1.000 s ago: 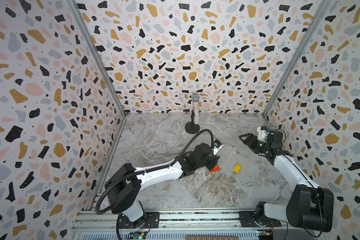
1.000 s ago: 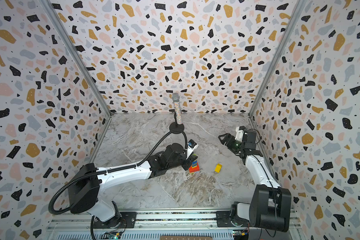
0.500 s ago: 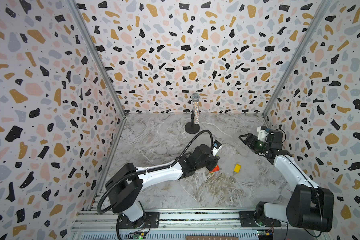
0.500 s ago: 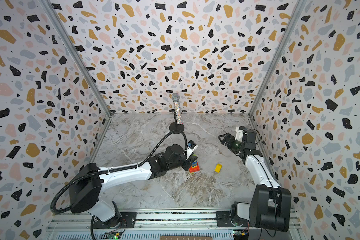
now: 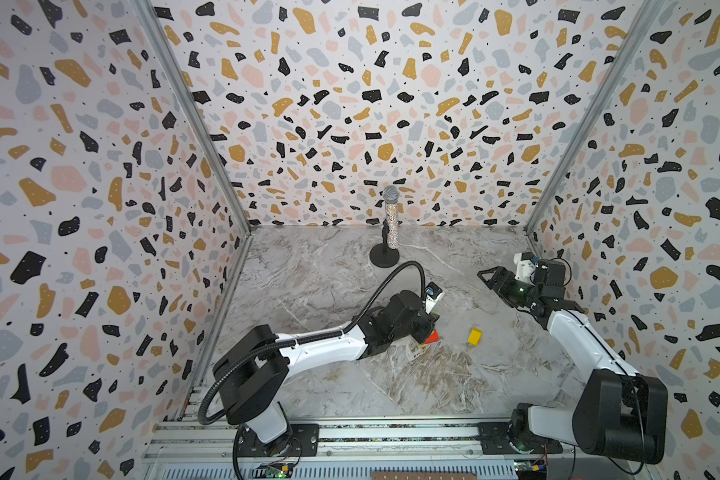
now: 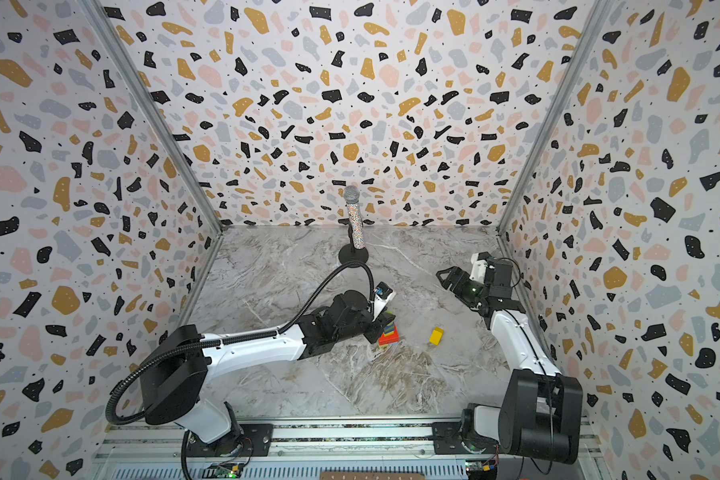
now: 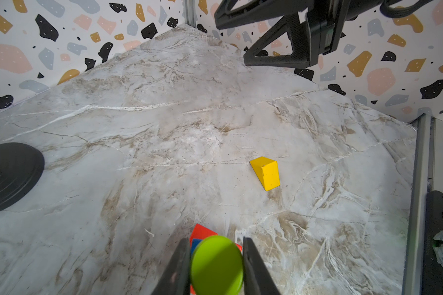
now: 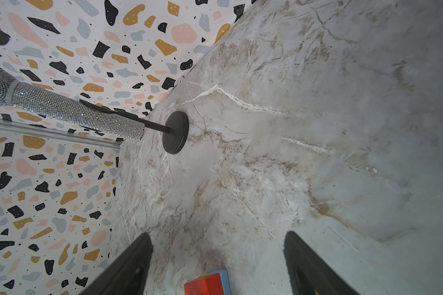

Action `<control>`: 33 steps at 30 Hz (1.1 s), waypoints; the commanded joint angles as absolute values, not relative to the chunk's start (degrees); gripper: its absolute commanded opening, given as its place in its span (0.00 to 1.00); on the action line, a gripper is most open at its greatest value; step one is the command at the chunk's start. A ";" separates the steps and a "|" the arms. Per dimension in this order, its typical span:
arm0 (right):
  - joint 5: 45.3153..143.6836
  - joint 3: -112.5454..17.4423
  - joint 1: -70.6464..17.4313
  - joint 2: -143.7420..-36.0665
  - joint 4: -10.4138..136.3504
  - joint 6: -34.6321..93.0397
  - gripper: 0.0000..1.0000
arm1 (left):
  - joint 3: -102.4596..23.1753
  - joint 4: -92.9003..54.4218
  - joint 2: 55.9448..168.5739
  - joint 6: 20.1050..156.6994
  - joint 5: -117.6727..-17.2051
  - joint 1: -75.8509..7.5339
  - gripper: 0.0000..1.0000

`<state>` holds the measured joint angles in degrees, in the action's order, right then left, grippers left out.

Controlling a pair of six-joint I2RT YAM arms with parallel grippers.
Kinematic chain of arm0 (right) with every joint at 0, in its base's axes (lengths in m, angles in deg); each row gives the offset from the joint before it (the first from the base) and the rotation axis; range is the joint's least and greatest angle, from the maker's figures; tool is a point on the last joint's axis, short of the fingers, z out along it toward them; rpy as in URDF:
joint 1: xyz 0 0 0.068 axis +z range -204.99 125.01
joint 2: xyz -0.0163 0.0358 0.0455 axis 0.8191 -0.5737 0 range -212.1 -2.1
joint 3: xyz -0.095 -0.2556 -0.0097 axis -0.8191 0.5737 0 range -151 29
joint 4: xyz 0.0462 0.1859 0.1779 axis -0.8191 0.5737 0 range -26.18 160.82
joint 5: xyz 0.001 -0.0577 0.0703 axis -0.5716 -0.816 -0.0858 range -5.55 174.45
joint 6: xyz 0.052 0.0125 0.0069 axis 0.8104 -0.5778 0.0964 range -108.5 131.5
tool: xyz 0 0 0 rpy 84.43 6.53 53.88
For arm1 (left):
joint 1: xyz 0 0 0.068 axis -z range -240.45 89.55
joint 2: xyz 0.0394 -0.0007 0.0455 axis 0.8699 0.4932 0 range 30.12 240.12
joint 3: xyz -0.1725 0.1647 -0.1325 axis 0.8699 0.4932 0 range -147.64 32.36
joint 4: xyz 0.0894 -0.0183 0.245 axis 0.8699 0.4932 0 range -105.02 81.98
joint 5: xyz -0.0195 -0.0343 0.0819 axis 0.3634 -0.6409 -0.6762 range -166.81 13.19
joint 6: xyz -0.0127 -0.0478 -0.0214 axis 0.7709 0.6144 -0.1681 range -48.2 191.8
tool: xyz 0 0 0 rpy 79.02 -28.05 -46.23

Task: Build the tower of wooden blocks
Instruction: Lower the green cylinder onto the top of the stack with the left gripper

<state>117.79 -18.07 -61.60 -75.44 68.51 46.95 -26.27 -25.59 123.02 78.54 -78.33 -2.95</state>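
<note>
Two arms rise from the rail [image 5: 391, 432] at the near edge of the table [image 5: 329, 282]; on view are one tower, one loose yellow block, one lime-green cylinder and one microphone. The left arm [image 5: 329, 349] lies low, stretched toward the middle; the left hand [image 7: 216, 251] is clenched on the lime-green cylinder [image 7: 216, 267], right over the tower [image 6: 388, 338], which stands mid-table. Hand and arm cover most of the stack; in a top view red shows at its base with green and blue bands above; in the left wrist view only corners of red and blue peep from under the cylinder; whether the cylinder touches the stack cannot be told. The yellow block [image 5: 474, 336] lies alone right of the tower, apart from it. Farther back the right arm [image 5: 574, 336] is bent at the table's right edge; the right hand [image 8: 218, 236] hangs above the table, released, fingers wide, grasping nothing; a red and light-blue piece [image 8: 206, 283] is cut off by the right wrist view's edge. The microphone [image 6: 355, 224] stands upright on its black stand [image 6: 353, 255] at the far edge.
</note>
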 commanded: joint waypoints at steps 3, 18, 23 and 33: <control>118.50 -19.07 -61.32 -73.81 69.05 46.13 0.83 | -25.43 -28.99 123.56 78.85 -78.09 -2.79 0.27; 119.43 -18.72 -61.32 -73.08 68.77 46.62 0.79 | -25.46 -28.99 124.07 78.37 -78.41 -2.79 0.27; 119.52 -18.64 -61.32 -72.78 68.83 46.57 0.79 | -25.62 -28.95 124.51 78.19 -78.66 -2.79 0.27; 119.78 -18.64 -61.39 -72.73 68.65 46.59 0.78 | -25.54 -29.02 124.91 78.05 -79.27 -2.79 0.27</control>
